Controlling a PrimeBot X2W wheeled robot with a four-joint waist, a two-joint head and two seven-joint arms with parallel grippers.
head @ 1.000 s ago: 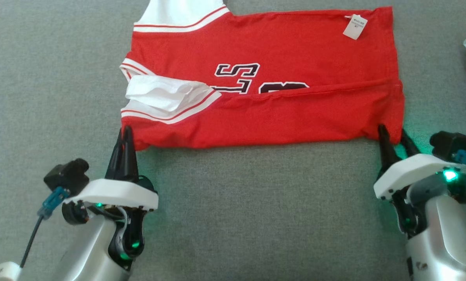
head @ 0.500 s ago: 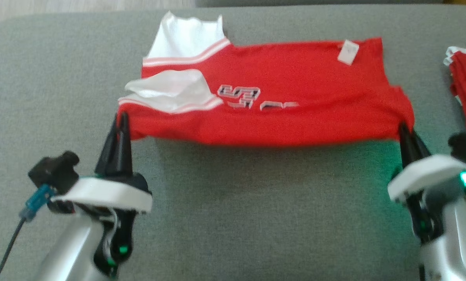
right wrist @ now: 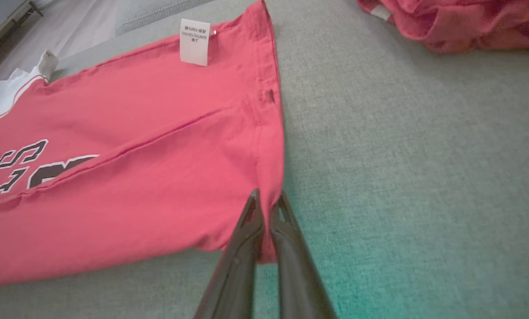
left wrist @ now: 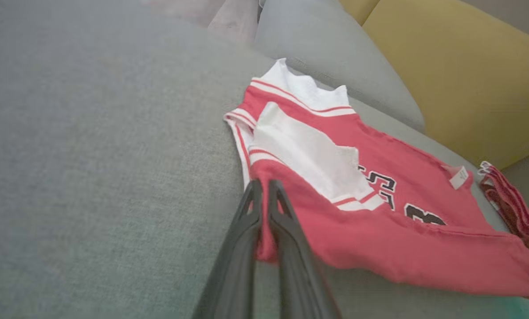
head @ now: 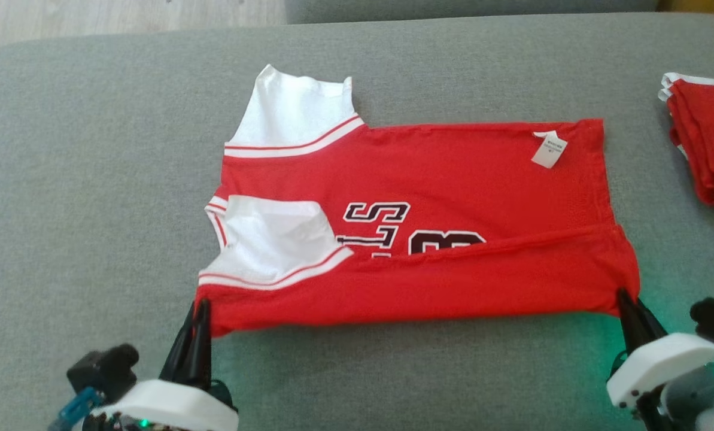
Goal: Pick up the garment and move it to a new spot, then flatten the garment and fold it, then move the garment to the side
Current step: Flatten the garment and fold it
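Our left gripper (head: 200, 314) is clenched on the near left corner of the red jersey (head: 452, 179), its 2 fingers pressed onto the cloth. Our right gripper (head: 626, 302) pinches the near right corner likewise. The jersey lies spread on the grey sofa cushion (head: 93, 179), its near edge folded over the lettering. Another red garment (head: 707, 149) sits well apart to our right.
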